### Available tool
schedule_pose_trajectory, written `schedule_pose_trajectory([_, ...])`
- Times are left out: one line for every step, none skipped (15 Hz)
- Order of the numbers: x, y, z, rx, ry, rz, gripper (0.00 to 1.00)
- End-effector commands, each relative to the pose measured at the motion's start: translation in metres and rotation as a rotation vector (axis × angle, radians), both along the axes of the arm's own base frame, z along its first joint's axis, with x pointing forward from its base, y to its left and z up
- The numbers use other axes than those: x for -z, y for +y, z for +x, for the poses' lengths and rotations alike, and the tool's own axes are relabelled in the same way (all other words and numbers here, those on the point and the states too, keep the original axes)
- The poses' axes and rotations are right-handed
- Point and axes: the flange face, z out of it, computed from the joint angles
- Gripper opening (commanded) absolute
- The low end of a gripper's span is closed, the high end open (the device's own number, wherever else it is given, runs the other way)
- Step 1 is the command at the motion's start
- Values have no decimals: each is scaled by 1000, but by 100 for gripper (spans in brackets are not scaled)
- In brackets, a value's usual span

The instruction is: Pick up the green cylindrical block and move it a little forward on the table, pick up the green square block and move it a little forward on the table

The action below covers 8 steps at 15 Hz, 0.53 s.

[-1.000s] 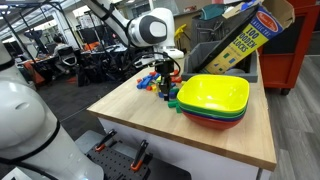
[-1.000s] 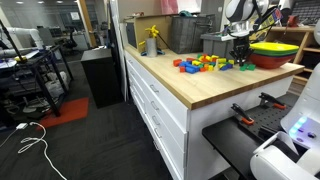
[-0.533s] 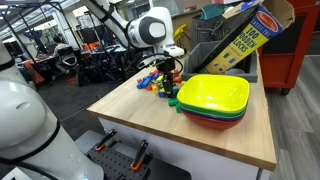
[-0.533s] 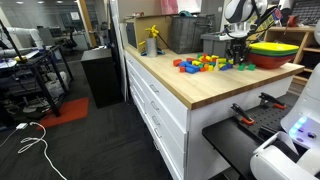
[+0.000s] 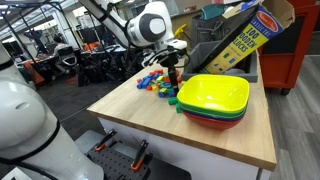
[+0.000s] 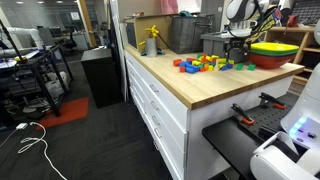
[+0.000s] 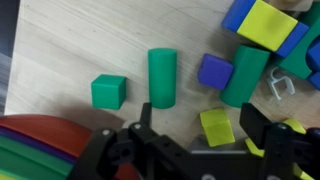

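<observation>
The claw [image 7: 197, 128] has been raised slightly and is seen wide open and empty. The green cylindrical block [image 7: 162, 77] is left lying beside the green square block [image 7: 108, 91] near a worktop [image 7: 60, 40] edge; the latter is judged next.

1. A stack of plastic bowls [image 5: 215, 95], lime-yellow over green and red, sits just beside a loose pile of coloured wooden blocks [image 5: 150, 80].
2. A yellow cardboard box with blue lettering [image 5: 236, 40] stands tilted behind the bowls.
3. In the wrist view, a small purple cube [image 7: 214, 70] lies near a lime-yellow square block [image 7: 216, 126].
</observation>
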Motion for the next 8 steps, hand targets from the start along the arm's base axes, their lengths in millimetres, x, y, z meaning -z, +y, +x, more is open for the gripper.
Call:
schedule_pose_trajectory([1,-2,-12,-40,-20,15,100])
schedule_pose_trajectory([4,-2,-14,-40,-17,22,100])
schedule_pose_trajectory([6,-1,-16,-41,-12,27,100])
schedule_pose_trajectory([9,0,-18,-40,-6,31,100])
schedule_pose_trajectory([11,0,-20,-33,-1,34,100])
schedule_pose_trajectory([13,0,-23,-25,3,38,100])
schedule_pose_trajectory([14,0,-25,-18,8,41,100])
schedule_pose_trajectory([16,-1,-28,-9,11,44,100])
